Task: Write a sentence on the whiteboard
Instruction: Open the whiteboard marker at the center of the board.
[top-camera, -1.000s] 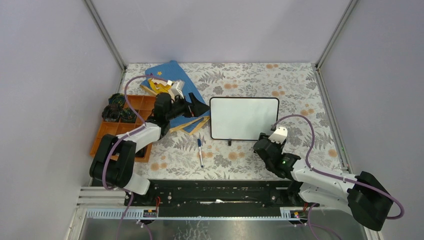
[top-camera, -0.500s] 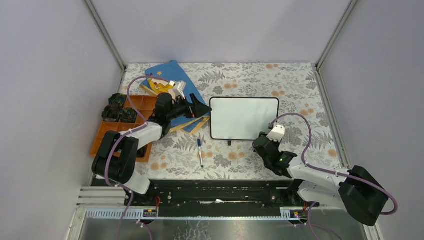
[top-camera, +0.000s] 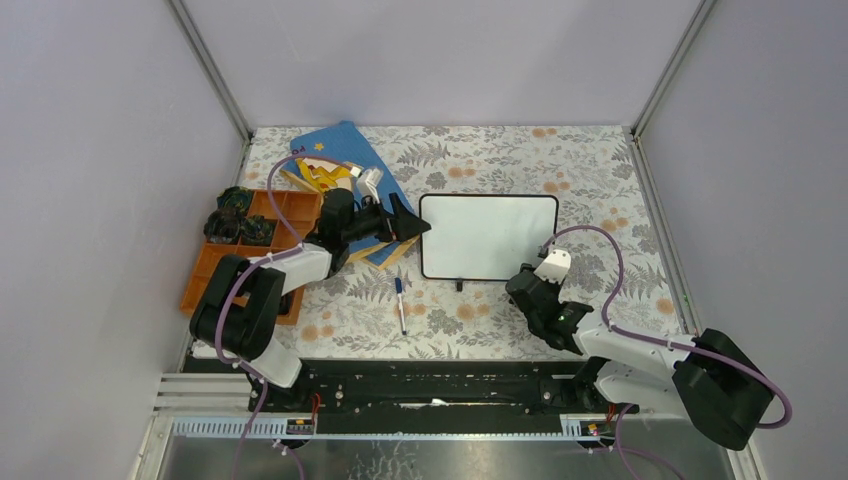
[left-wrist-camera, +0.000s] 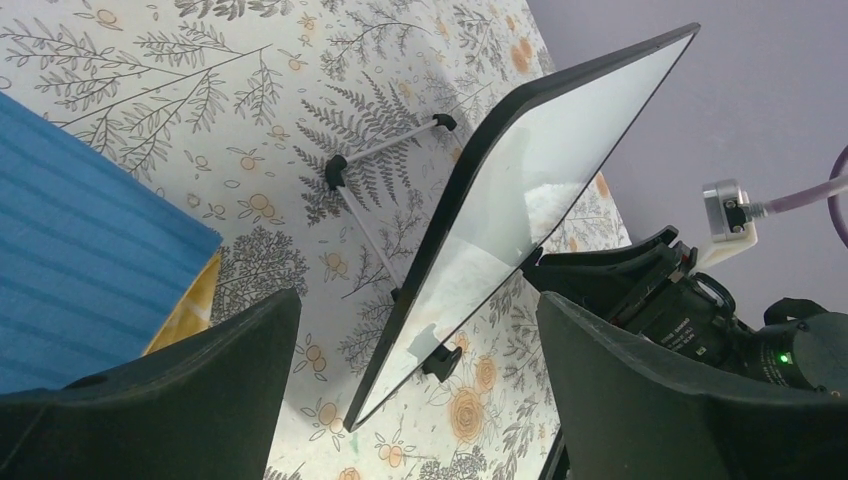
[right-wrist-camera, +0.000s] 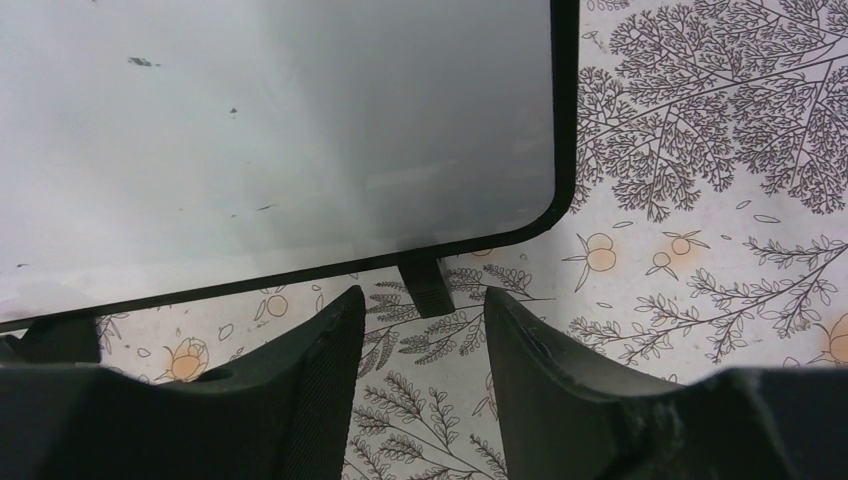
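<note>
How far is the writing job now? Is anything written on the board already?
Done: nothing; the whiteboard is blank apart from a few specks. In hand: the left gripper is open at its left edge and the right gripper open at its near right corner, both empty. Left: pick up the marker lying on the table, then write the sentence.

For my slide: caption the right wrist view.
Right gripper, jaws apart, faces the blank whiteboard near its lower corner.
</note>
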